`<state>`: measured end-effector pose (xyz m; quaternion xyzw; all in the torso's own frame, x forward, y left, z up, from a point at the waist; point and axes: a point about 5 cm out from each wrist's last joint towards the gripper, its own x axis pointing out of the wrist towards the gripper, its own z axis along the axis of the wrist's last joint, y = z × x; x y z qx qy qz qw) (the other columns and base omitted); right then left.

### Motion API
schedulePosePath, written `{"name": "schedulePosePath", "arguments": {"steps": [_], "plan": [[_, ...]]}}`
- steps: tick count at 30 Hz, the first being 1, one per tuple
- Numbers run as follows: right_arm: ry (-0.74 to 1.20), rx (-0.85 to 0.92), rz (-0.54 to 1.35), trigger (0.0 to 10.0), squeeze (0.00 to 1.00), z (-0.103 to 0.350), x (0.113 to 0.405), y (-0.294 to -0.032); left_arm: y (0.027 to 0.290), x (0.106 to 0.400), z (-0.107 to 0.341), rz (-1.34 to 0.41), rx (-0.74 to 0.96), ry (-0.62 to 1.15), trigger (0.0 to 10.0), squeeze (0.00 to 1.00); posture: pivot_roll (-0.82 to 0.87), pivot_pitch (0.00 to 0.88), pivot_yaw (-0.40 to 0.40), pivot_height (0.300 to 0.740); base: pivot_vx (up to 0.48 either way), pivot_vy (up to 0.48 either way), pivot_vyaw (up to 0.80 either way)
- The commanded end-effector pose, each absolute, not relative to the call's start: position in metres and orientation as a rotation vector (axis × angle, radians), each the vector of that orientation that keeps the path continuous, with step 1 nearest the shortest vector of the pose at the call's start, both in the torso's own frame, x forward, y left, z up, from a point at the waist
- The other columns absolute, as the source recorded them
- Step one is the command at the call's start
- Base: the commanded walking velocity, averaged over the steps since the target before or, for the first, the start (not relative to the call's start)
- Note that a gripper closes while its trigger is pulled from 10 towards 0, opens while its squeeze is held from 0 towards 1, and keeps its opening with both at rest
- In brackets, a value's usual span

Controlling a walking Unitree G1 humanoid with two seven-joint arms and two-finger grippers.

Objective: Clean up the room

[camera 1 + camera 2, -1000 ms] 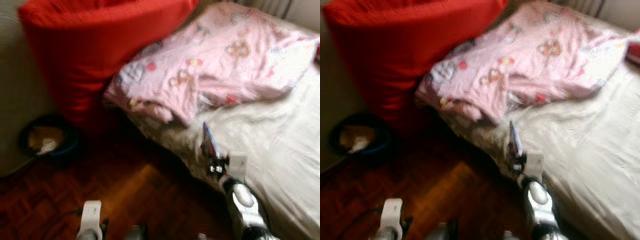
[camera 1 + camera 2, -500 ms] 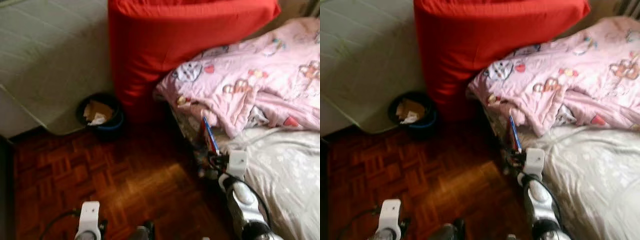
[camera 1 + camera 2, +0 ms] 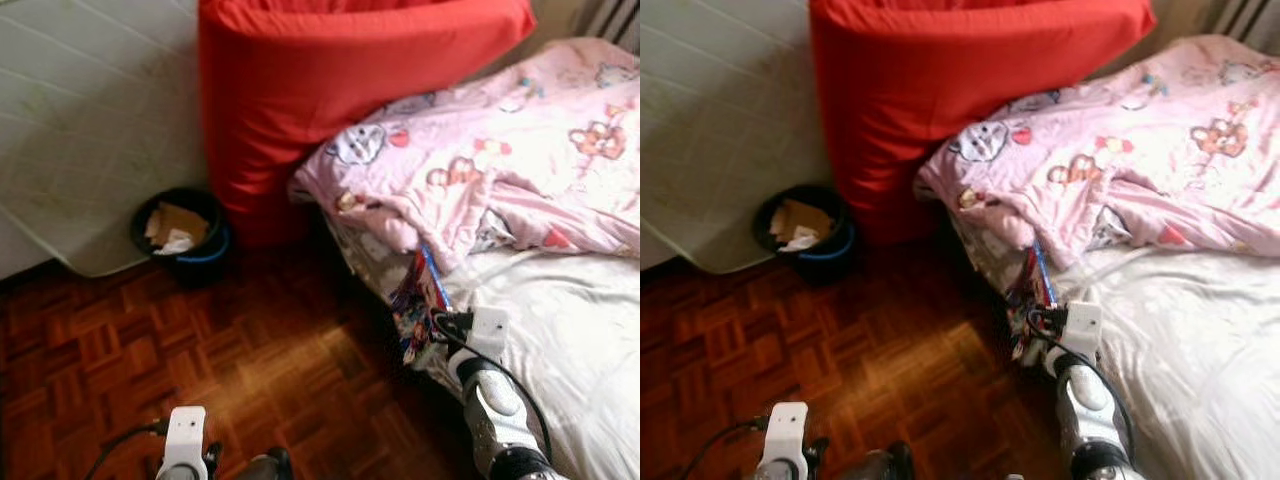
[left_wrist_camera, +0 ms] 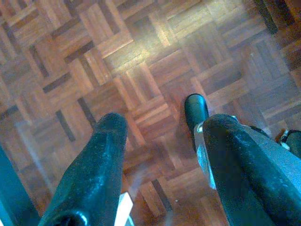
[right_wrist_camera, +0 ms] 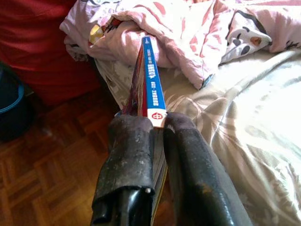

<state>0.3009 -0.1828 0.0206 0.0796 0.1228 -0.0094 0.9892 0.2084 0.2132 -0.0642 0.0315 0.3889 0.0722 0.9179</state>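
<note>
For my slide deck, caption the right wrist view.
Right tool shut on a thin blue-spined book, beside the pink blanket.

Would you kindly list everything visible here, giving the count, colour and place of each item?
Cushion: one, red, big, upright between mattress and bed.
Blanket: one, pink with cartoon prints, crumpled on the bed.
Bed sheet: one, white, covering the bed on the right.
Mattress: one, pale grey-green, leaning at upper left.
Bin: one, dark with blue rim, on the floor by the cushion, holding cardboard and paper scraps.
Floor: brown parquet.
Magazine: one, blue spine, colourful cover, at the bed's edge.
Right gripper: black, clamped on the magazine.
Left gripper: black, open above the floor.
</note>
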Motion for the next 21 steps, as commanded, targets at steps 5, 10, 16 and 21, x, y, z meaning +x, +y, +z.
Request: {"name": "schedulePosePath", "arguments": {"steps": [5,10,16,21], "plan": [[0.227,0.159,-0.029,10.0,0.0,0.0239,0.3026,-0.1846,0.2148,0.1966,-0.0709,0.144,0.085,0.846,10.0,0.0,-0.03,0.203,0.016,0.74,0.0,0.0,-0.8],[0.224,0.159,-0.033,10.0,0.0,0.0244,0.3028,-0.1855,0.2138,0.1979,-0.0705,0.14,0.087,0.843,10.0,0.0,-0.03,0.204,0.016,0.74,0.0,0.0,-0.8],[0.219,0.157,-0.039,10.0,0.0,0.025,0.303,-0.1863,0.2133,0.199,-0.0699,0.133,0.098,0.838,10.0,0.0,-0.03,0.204,0.017,0.74,0.0,0.0,-0.8],[0.216,0.157,-0.044,10.0,0.0,0.0255,0.3033,-0.1867,0.2134,0.1998,-0.0694,0.123,0.119,0.836,10.0,0.0,-0.03,0.205,0.017,0.74,0.0,-0.127,-0.8]]}}
